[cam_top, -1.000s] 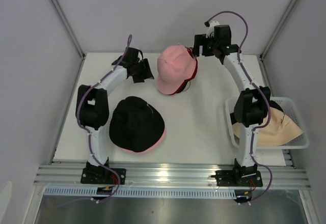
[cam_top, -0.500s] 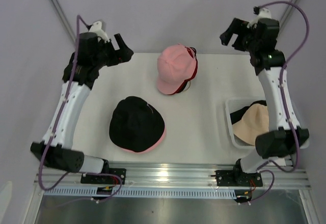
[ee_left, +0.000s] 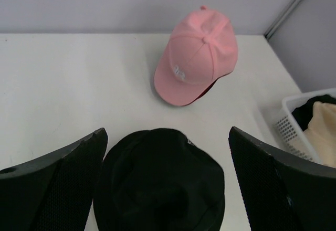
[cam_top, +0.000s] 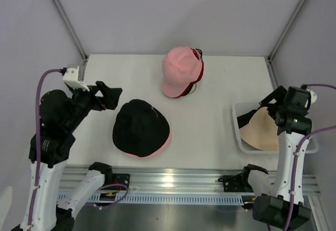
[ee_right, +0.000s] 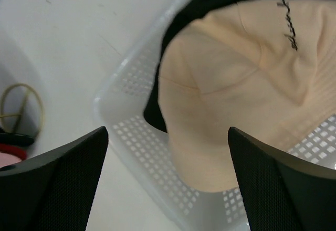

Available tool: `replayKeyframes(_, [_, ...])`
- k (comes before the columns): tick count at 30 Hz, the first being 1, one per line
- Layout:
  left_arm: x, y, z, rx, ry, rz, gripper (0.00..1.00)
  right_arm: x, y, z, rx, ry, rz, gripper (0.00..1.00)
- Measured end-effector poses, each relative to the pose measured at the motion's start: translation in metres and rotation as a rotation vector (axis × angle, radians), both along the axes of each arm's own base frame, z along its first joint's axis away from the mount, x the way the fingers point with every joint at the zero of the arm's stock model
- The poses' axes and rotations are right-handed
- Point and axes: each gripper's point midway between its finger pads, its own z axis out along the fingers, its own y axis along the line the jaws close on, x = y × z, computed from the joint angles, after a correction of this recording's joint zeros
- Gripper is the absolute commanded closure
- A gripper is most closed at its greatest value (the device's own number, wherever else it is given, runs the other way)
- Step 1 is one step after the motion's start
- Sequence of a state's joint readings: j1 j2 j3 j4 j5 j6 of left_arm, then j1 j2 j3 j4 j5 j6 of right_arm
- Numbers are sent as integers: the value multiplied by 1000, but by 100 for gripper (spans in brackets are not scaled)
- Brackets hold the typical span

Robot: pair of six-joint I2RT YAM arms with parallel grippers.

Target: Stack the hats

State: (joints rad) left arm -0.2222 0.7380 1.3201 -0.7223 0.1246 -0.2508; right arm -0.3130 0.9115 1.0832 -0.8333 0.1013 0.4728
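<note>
White surface (cam_top: 210,116): both arms have swung back from the pink peaked cap (cam_top: 180,72) stack.
Left fingers (ee_left: 52,189) spread over the black bucket hat (cam_top: 139,127), right fingers (ee_right: 273,184) spread above the cream fabric hat (cam_top: 262,132) in the white mesh basket (cam_top: 237,134); likely next picks.

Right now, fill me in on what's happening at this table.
Two arms are stacking hats, and neither holds anything. The left gripper hangs open by the black bucket hat, which lies on a pink hat. The right gripper hangs open above the white basket, where a cream hat lies over a black hat. A pink cap tops a red cap at the far middle.
</note>
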Motion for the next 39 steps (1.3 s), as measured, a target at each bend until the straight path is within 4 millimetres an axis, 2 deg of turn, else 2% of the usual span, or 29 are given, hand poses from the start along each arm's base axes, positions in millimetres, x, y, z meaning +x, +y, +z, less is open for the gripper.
replayKeyframes(1, [2,-1,-9,15,18,-2,1,-4,-1,-13,3,36,-9,9])
replayKeyframes(5, [6,-4,-42,63,96,-8,0,-16,-5,-64,8,191,-24,14])
replayKeyframes(8, [6,-3,-56,87,123,-4,0,-23,-10,-84,-3,250,-39,14])
replayKeyframes(11, [6,0,-59,95,122,10,0,-25,-15,-98,-13,295,-54,17])
replayKeyframes(13, [6,2,-58,101,114,21,1,-23,-19,-107,-17,332,-62,27])
replayKeyframes(14, [6,3,-56,100,107,23,1,-21,-21,-111,-19,347,-64,35])
replayKeyframes(15, [5,3,-55,99,101,24,1,-20,-22,-114,-24,361,-65,53])
replayKeyframes(17, [4,4,-53,98,96,26,0,-20,-26,-119,-34,380,-70,75])
replayKeyframes(18, [4,4,-53,98,96,26,1,-21,-27,-119,-43,386,-71,98])
replayKeyframes(22, [6,4,-54,97,92,29,0,-22,-30,-110,-63,356,-82,100])
replayKeyframes(24, [7,3,-55,97,91,29,1,-21,-27,-97,-69,318,-70,100])
replayKeyframes(26, [8,3,-56,97,93,29,0,-14,-21,-71,-78,246,-40,100])
replayKeyframes(29, [8,3,-56,96,92,28,0,2,-5,-4,-114,71,39,100])
replayKeyframes(30, [9,3,-56,96,92,28,1,9,5,28,-127,-17,81,100])
replayKeyframes(31, [9,3,-56,96,91,28,0,12,13,51,-135,-76,120,100])
replayKeyframes(33, [10,2,-57,96,92,29,1,18,40,108,-139,-242,243,100])
replayKeyframes(35, [11,3,-59,96,94,32,1,19,72,150,-126,-378,391,100])
replayKeyframes(37, [12,6,-59,94,96,48,0,15,107,177,-99,-490,552,100])
replayKeyframes(39, [14,10,-58,85,95,80,1,11,143,192,-61,-577,714,100])
